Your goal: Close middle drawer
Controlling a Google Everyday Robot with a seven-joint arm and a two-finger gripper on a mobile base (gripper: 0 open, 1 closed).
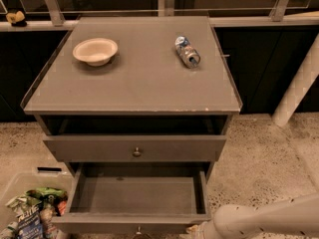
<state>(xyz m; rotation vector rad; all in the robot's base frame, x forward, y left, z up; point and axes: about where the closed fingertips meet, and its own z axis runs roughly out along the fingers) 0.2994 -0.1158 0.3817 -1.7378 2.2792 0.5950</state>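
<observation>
The middle drawer [137,195] is pulled far out of the grey cabinet and looks empty inside. Its low front [99,222] runs along the bottom edge of the view, with a small round knob [138,230] at its centre. My white arm [264,218] comes in from the bottom right. The gripper [195,229] is at the end of it, low at the frame edge, right by the drawer's front right corner and mostly cut off.
The top drawer front [134,148] with its knob [137,152] stands slightly out above. On the cabinet top [139,78] are a paper bowl [95,51] and a lying can [187,51]. A clear bin of snack packets [30,213] stands on the floor at the left.
</observation>
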